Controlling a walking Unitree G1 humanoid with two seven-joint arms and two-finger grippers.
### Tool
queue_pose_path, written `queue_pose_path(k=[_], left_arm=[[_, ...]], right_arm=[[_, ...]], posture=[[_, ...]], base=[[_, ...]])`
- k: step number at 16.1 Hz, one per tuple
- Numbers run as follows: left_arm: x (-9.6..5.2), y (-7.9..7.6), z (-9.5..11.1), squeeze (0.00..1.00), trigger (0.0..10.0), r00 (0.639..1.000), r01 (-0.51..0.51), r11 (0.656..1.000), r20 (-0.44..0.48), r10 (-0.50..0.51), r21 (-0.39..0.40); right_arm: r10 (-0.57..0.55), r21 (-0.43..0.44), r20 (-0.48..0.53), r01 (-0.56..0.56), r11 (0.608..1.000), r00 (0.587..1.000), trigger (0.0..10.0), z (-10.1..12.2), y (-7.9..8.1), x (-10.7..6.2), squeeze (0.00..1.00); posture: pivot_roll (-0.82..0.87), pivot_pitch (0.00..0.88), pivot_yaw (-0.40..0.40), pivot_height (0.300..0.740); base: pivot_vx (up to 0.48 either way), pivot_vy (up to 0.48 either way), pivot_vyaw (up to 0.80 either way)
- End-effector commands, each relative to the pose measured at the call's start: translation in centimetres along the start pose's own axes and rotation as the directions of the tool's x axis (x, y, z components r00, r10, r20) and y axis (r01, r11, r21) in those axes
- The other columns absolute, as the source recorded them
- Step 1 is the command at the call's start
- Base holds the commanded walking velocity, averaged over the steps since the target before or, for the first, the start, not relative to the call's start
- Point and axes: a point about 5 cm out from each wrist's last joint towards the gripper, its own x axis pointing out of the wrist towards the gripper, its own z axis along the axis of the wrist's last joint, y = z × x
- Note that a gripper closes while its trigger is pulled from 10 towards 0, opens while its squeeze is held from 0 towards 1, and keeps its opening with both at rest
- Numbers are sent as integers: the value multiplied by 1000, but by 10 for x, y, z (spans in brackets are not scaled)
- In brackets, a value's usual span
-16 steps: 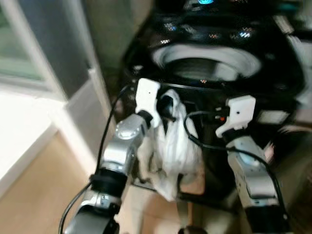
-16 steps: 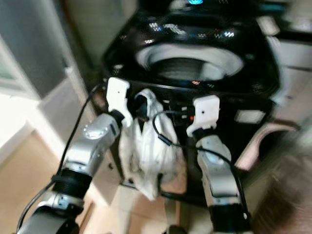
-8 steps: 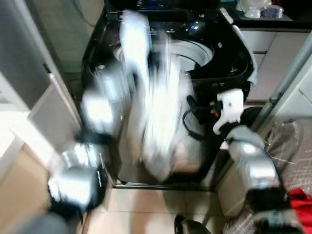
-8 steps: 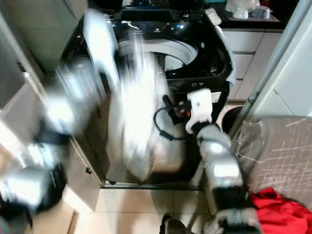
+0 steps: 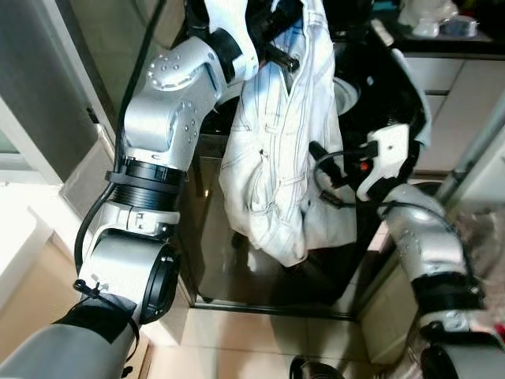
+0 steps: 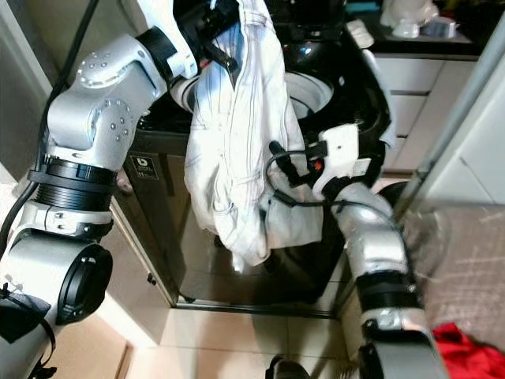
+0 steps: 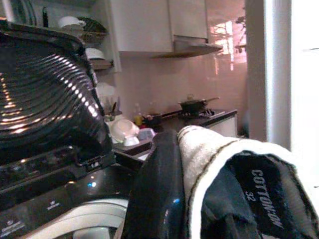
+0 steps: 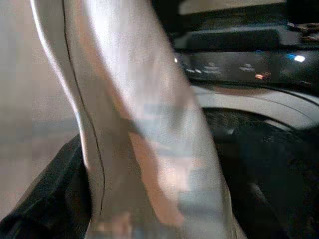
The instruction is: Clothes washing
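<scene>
Left gripper [image 5: 278,31] raised high over black top-loading washing machine [image 6: 359,103], jaws clamped on waistband of white striped cotton trousers [image 5: 276,150] (label reads 32), legs dangling before machine front. Right gripper [image 5: 325,162] beside hanging cloth; jaw state cannot be told. Beige tiled floor [image 5: 260,347] below; white cabinets [image 5: 458,87] beside.

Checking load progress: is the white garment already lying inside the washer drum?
No, the white garment hangs from the raised left gripper in front of the washer.
</scene>
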Motion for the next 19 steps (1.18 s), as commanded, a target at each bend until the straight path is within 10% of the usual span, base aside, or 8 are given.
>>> queue_pose_path(k=[1, 8, 13, 14, 15, 19], left_arm=[[-1, 1, 11, 0, 10000, 999, 11, 1000, 39, -11, 17], [-32, -16, -8, 0, 10000, 992, 123, 972, 22, -121, -199], [-29, 2, 5, 0, 10000, 997, 81, 994, 19, -80, -74], [-31, 8, 5, 0, 10000, 998, 64, 996, 3, -64, -57], [-31, 11, 6, 0, 10000, 998, 60, 997, 0, -61, -54], [-14, 9, 13, 0, 10000, 993, 117, 993, 2, -117, -13]], right_arm=[[45, 20, 39, -46, 999, 998, 10000, 12, 0, 5, 1000], [205, 219, 125, -229, 949, 971, 10000, 33, -10, -7, 1000], [365, 194, 5, -359, 913, 931, 10000, 31, -11, -21, 1000], [331, 115, -53, -324, 939, 942, 10000, 28, -16, -22, 663], [325, 95, -67, -318, 943, 943, 10000, 27, -19, -23, 0], [403, 150, -14, -397, 906, 915, 10000, 40, -14, -17, 0]], posture=[[-160, 0, 40, 740], [-148, 0, 31, 740], [-140, 0, 13, 740], [-142, 0, 11, 740], [-143, 0, 5, 740], [-153, 0, -12, 740]], base=[[0, 0, 0], [0, 0, 0], [0, 0, 0], [0, 0, 0], [0, 0, 0], [0, 0, 0]])
